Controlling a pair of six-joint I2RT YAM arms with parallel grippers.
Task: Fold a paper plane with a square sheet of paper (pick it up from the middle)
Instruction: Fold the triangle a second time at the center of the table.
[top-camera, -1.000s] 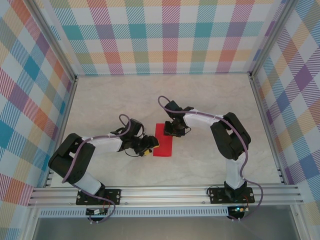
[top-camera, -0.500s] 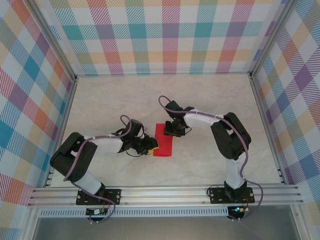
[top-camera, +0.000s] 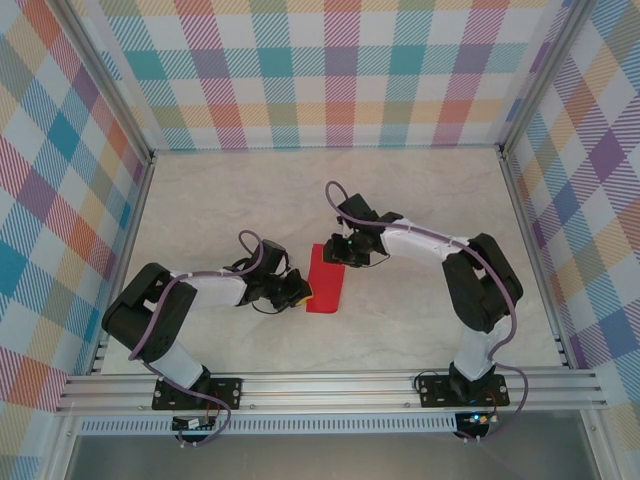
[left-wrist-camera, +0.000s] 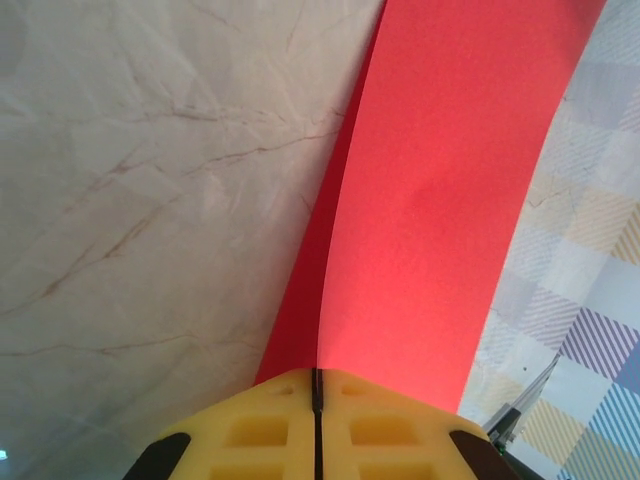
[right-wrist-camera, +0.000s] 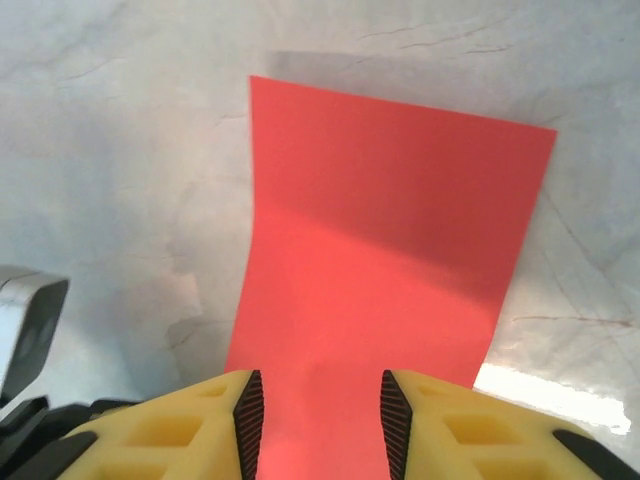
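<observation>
**ITEM: RED SHEET, ONE FOLD IN, HELD AT ONE POINT**

Location. The square sheet of paper (top-camera: 326, 285) sits about the middle of the table (top-camera: 200, 200), a little toward the near edge. From above it reads as a narrow red rectangle with its long sides running from the near edge to the far edge.

Condition. In the left wrist view two red layers meet along one straight line, so the sheet appears to be doubled over once. No yellow side is visible. There are no slanted corner folds, no point and no wings.

Left gripper (top-camera: 297, 291). It is at the sheet's left long side, toward the near end. The yellow fingers (left-wrist-camera: 260, 435) are pressed together, and the red paper comes out of the seam between them, so the sheet is pinched.

Right gripper (top-camera: 343, 252). It is at the sheet's far right corner. The jaws stand partly spread, and the red surface fills the gap between the black pads (right-wrist-camera: 249, 420) and runs on past them. Whether the tips press on the paper cannot be told.

Progress, as judged. The centre fold looks made or is just being set. Left to do: the nose corners, the narrowing folds, the wings and every crease. The paper plane is at an early stage.

Handling note. The sheet is thin and bends easily under a single pinch.
</observation>
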